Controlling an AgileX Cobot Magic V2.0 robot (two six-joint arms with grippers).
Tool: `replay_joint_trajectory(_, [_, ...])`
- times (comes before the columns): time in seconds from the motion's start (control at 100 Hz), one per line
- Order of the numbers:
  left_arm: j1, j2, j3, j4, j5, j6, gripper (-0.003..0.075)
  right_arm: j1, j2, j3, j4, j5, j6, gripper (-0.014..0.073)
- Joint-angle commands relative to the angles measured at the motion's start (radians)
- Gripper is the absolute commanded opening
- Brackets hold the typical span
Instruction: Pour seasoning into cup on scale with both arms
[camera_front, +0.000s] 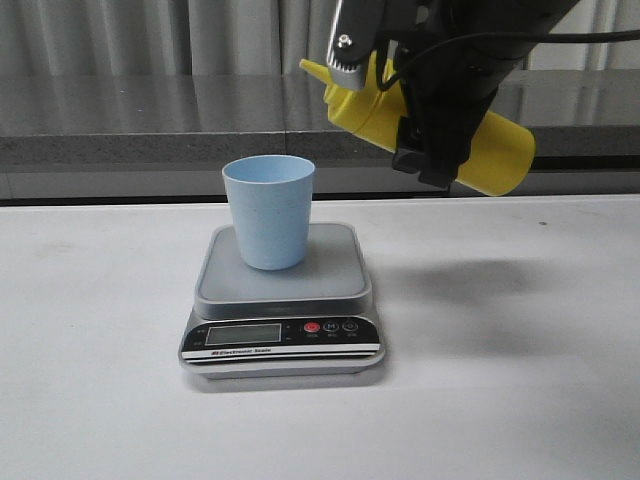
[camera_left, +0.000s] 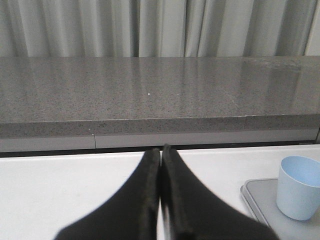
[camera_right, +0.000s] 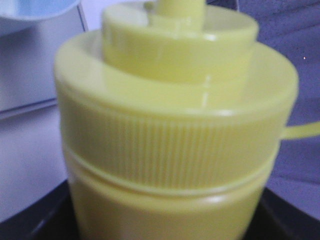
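Observation:
The pale blue cup (camera_front: 268, 213) stands upright on the silver-grey scale (camera_front: 282, 300) at the table's middle. Above and right of the cup, my right gripper (camera_front: 432, 135) is shut on the yellow seasoning bottle (camera_front: 490, 150), held tilted almost flat with its nozzle pointing left, short of the cup's rim. The right wrist view is filled by the seasoning bottle (camera_right: 175, 140) with its ribbed cap, a corner of the cup (camera_right: 35, 9) beyond. My left gripper (camera_left: 161, 150) is shut with nothing in it, high over the table left of the scale (camera_left: 260, 200) and cup (camera_left: 300, 187).
A grey stone ledge (camera_front: 150, 125) runs along the back under pale curtains. The white table (camera_front: 520, 380) spreads around the scale. The scale's black panel with display and red button (camera_front: 311, 327) faces the front.

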Motion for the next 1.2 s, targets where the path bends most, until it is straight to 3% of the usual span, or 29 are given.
replay_joint_trajectory(0.0, [0.001, 0.008, -0.025, 0.0, -0.084, -0.008, -0.002, 0.025, -0.025, -0.053, -0.102, 0.045, -0.008, 0.0221])
replay_joint_trajectory(0.23, [0.001, 0.008, -0.025, 0.0, -0.084, -0.008, -0.002, 0.081, 0.031, -0.088, -0.242, 0.159, -0.007, 0.0221])
replay_joint_trajectory(0.71, [0.001, 0.008, -0.025, 0.0, -0.084, -0.008, -0.002, 0.112, 0.04, -0.096, -0.457, 0.229, -0.007, 0.0221])
replay_joint_trajectory(1.19, [0.001, 0.008, -0.025, 0.0, -0.084, -0.008, -0.002, 0.121, 0.04, -0.096, -0.479, 0.226, -0.005, 0.0221])
